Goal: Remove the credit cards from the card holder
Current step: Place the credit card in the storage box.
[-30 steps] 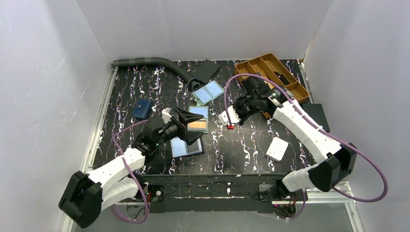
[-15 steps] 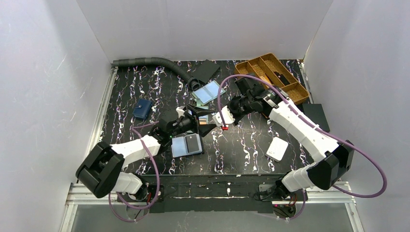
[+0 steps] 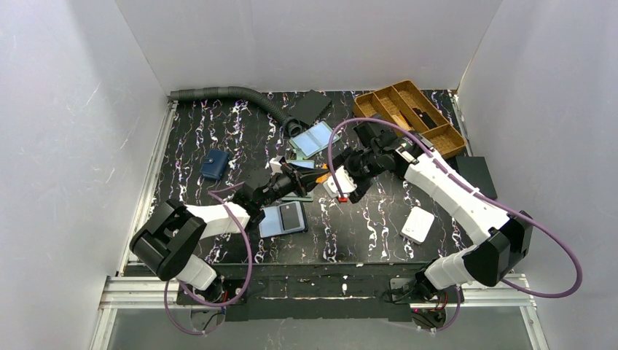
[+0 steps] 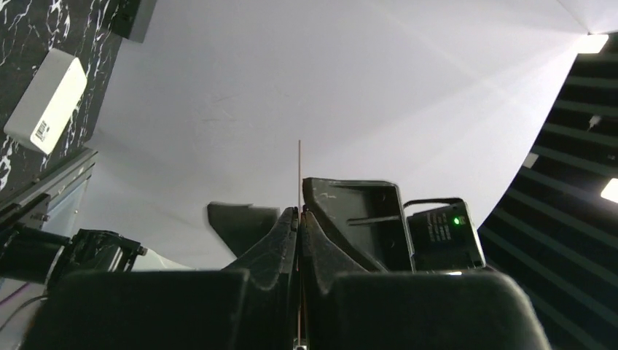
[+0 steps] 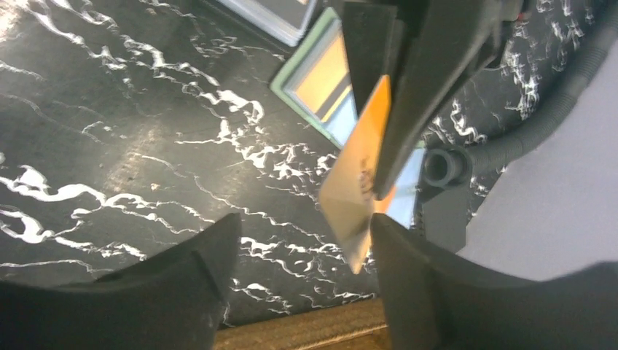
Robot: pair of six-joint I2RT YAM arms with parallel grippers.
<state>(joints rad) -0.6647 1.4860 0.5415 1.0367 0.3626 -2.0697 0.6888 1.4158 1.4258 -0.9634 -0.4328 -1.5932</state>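
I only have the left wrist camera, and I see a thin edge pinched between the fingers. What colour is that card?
Observer: Orange. The right wrist camera shows the orange card face-on, pinched in the left gripper.
Operator: Where's the other gripper?
Observer: The right gripper is open, close to the card but not clamping it.
Operator: And the card holder?
Observer: The card holder lies flat on the table, beyond the card.
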